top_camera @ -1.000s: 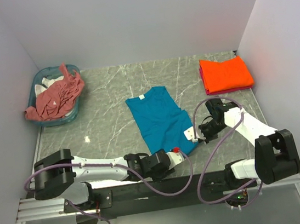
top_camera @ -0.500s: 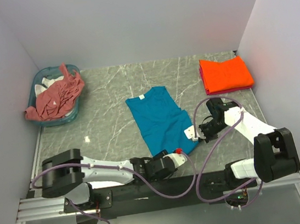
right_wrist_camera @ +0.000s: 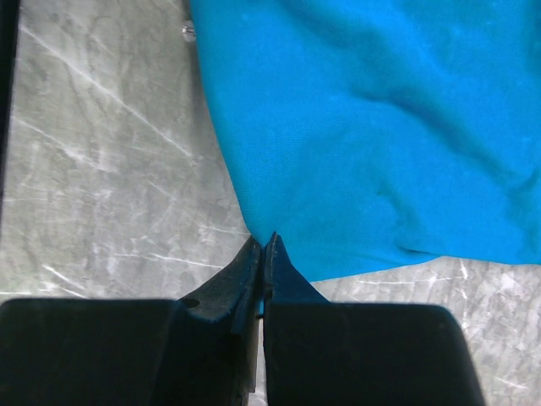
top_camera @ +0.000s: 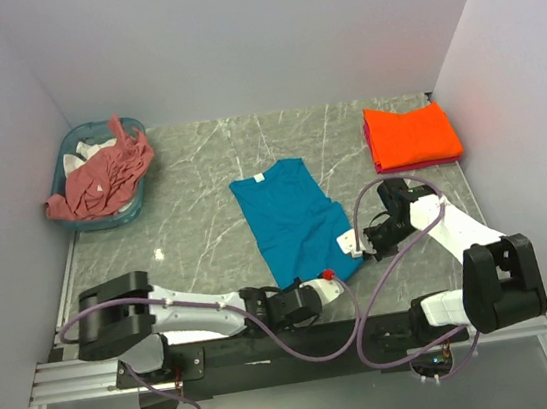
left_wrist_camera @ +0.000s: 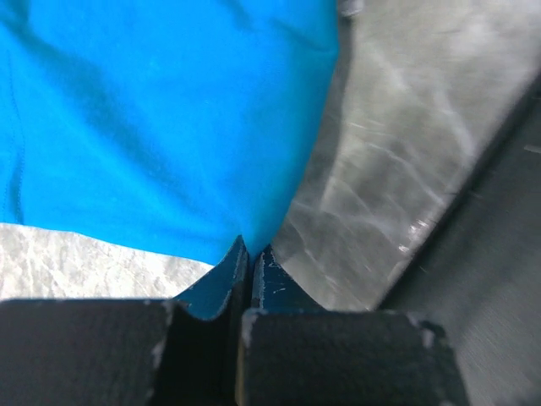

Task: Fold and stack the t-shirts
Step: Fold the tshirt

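Soft, even white light fills the overhead view, leaving only faint shadows and one small glare spot on the marble desk (top_camera: 204,214) near its left edge. Both wrist views are bright, with the teal-blue t-shirt (right_wrist_camera: 380,127) vividly saturated. The left wrist view smears into blur along its right side.

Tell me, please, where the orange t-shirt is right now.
In the top view, the orange t-shirt lies folded at the far right corner of the table, up and right of the teal t-shirt.
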